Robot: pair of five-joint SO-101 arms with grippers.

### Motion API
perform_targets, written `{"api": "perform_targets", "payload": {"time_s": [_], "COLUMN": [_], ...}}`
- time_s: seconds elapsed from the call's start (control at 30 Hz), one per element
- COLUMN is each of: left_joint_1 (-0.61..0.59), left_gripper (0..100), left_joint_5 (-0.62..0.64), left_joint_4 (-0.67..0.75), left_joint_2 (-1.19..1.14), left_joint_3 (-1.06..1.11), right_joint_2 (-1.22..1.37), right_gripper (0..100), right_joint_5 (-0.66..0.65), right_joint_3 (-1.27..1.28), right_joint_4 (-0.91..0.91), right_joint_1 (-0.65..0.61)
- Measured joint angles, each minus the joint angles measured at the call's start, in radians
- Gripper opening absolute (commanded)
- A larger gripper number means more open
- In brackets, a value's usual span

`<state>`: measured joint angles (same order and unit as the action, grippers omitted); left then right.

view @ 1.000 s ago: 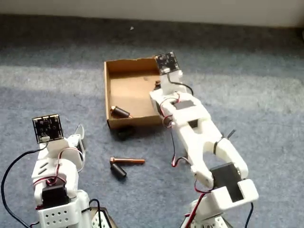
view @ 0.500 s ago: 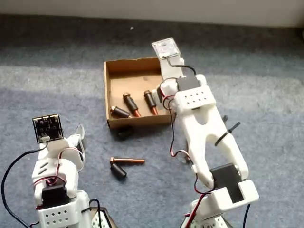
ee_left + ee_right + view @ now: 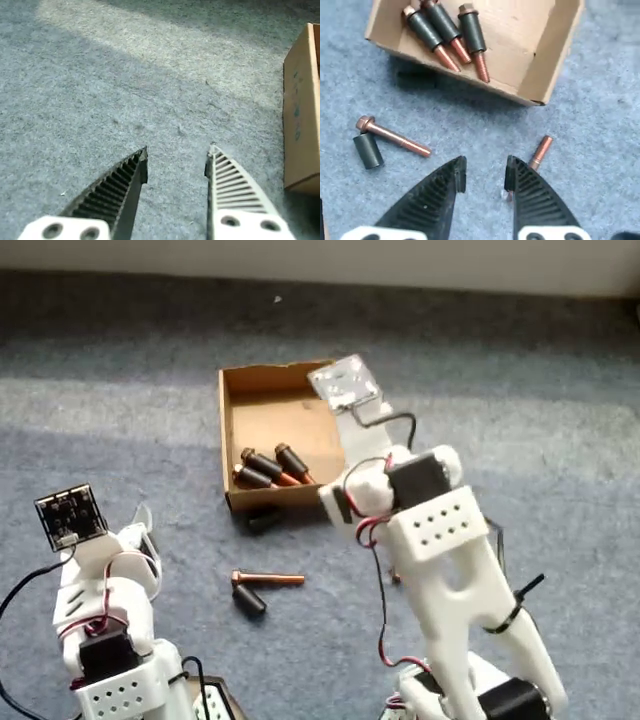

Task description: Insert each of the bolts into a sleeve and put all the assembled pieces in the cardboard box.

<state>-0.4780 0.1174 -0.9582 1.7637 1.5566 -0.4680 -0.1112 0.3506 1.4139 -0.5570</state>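
Floor: grey carpet (image 3: 520, 390) under my arms.
My left gripper (image 3: 178, 149): jaws apart, holding nothing; box (image 3: 300, 110) wall ahead, off to one side.
Loose bolt (image 3: 392, 136) and sleeve (image 3: 368, 150): just beside each other, ahead of my right gripper (image 3: 485, 160).
Box: beyond them, three sleeved bolts (image 3: 447, 32) inside.
My right gripper: jaws apart, empty; second bolt (image 3: 540, 152) just past one fingertip.

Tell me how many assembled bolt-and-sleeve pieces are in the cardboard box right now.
3. They lie side by side near one wall of the cardboard box: the first piece, the middle piece, the third piece. Part of the box is hidden, so there may be more.
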Motion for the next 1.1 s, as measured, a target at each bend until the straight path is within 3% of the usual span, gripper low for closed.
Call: {"api": "perform_targets", "payload": {"time_s": [0.2,0.4,0.77,1.1], "left_joint_1": [-0.005,-0.005,-0.005,-0.005], "left_gripper": [21,19,18,18], "left_joint_5": [0.000,0.000,0.000,0.000], "left_joint_4": [0.009,0.009,0.011,0.011], "left_joint_2": [0.000,0.000,0.000,0.000], "left_joint_3": [0.000,0.000,0.000,0.000], "right_joint_2": [-0.095,-0.061,0.190,0.348], "right_gripper": [12.0,12.0,12.0,11.9], "right_joint_5": [0.155,0.215,0.235,0.235], "right_joint_3": [0.278,0.425,0.431,0.423], "right_joint_4": [-0.196,-0.434,-0.609,-0.629], "right_joint_1": [-0.219,-0.407,-0.543,-0.586]}}
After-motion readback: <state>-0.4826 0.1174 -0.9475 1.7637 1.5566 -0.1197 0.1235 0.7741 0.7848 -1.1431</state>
